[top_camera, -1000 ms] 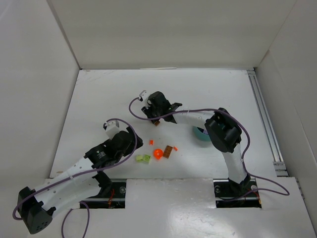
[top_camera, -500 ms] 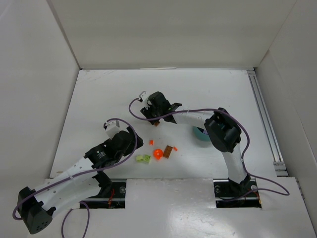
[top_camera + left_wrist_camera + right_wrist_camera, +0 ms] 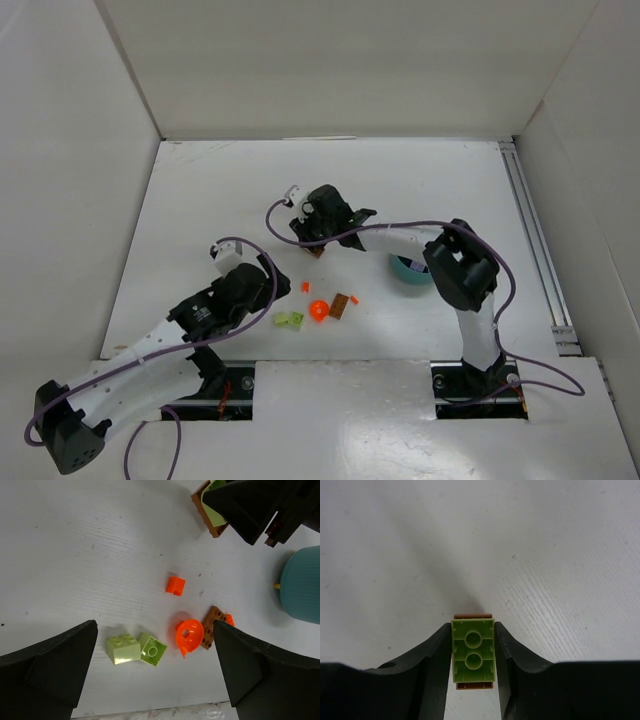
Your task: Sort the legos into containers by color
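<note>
Now the right end effector (image 3: 473,630) pinches a green brick (image 3: 473,652), maybe stuck on a brown brick (image 3: 473,616); the bowl (image 3: 302,587) lies to its right, near that arm.

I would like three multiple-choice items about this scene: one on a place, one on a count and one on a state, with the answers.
1. In the top view, where is the bowl?
A. right of the loose legos
B. left of them
C. at the far wall

2. How many lime bricks lie loose?
A. one
B. two
C. four

3. The right gripper is
A. open and empty
B. shut on a lime brick
C. shut on the bowl

Answers:
1 A: its teal rim shows to the right of the legos.
2 B: the left wrist view shows two side by side.
3 B: its fingers press both sides of that brick.
</note>
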{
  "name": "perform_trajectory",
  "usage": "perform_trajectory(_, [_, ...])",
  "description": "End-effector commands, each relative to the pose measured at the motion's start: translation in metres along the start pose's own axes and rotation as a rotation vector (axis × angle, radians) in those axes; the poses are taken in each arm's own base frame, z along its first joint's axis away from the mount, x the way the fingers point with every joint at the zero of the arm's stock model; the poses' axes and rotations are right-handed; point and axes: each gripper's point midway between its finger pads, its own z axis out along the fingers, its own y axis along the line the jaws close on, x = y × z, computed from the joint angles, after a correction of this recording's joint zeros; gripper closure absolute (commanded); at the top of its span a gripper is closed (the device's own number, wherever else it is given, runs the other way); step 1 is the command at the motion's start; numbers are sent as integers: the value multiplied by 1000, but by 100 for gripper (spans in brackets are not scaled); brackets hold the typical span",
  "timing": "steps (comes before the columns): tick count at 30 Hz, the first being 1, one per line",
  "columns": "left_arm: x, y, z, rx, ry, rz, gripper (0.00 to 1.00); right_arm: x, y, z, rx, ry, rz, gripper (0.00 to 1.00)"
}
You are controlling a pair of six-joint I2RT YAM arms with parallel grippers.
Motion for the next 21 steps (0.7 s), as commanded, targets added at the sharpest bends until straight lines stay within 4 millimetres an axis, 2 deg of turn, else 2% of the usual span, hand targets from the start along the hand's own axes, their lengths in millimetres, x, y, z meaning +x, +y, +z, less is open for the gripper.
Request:
perform_trajectory(1, [-15, -24, -8, 113, -41, 10, 0, -69, 9, -47, -114, -239, -38, 84])
perform_trajectory(2, [-16, -30, -11, 146, -46, 21, 0, -71, 2, -56, -134, -263, -23, 85])
perform_trajectory(3, [-22, -44, -16, 222, -68, 19, 0, -73, 7, -73, -172, -292, -15, 85])
perform_trajectory(4, [-20, -58, -23, 310, -49, 84, 0, -77, 21, -86, -277, -328, -32, 85])
perform_trajectory(5, [-17, -67, -27, 382, -45, 118, 0, -83, 17, -99, -315, -375, -27, 85])
perform_trajectory(6, [-15, -75, -34, 462, -52, 141, 0, -81, 25, -116, -383, -395, -12, 88])
perform_trajectory(7, [-15, -99, -50, 611, -53, 162, 1, -80, 43, -134, -523, -417, -20, 89])
perform_trajectory(9, [-9, -109, -62, 747, -85, 268, 1, -81, 49, -157, -623, -471, -13, 89])
perform_trajectory(10, [-18, -122, -79, 848, -146, 284, 1, -76, 61, -172, -687, -474, 14, 89])
perform_trajectory(11, [-12, -127, -90, 931, -144, 338, 1, -75, 73, -186, -766, -484, 1, 89])
perform_trajectory(13, [-14, -129, -99, 990, -206, 398, 1, -81, 83, -212, -813, -524, -21, 87])
perform_trajectory(17, [-23, -140, -112, 1067, -298, 461, 2, -83, 102, -244, -860, -539, -28, 86])
perform_trajectory(20, [-17, -146, -102, 1061, -278, 517, 5, -85, 121, -261, -900, -543, -35, 86])
perform_trajectory(21, [-17, -147, -99, 1052, -272, 530, 7, -87, 121, -265, -902, -546, -32, 86])
